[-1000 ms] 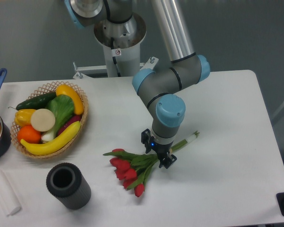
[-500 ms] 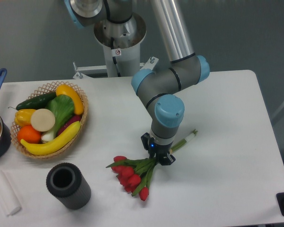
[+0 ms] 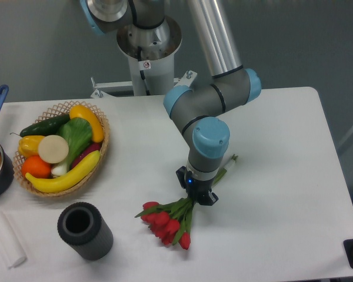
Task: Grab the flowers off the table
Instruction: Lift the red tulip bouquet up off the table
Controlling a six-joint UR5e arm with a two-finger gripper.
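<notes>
A big grey robot arm with light blue caps.

The robot arm (image 3: pixel 215 97) was made of round grey parts joined together. A long shiny silver tube (image 3: pixel 215 35) ran down from the top. Each joint had a smooth light blue cap (image 3: pixel 210 136) on it, and one more blue cap showed near the top left. The base (image 3: pixel 147 50) was a dark grey round post with a small red and white sticker and a thin black cable by it. A metal bracket with screws sat at the foot of the post. At the end was a small black gripper (image 3: pixel 196 192) with a tiny blue light glowing on it.
</notes>
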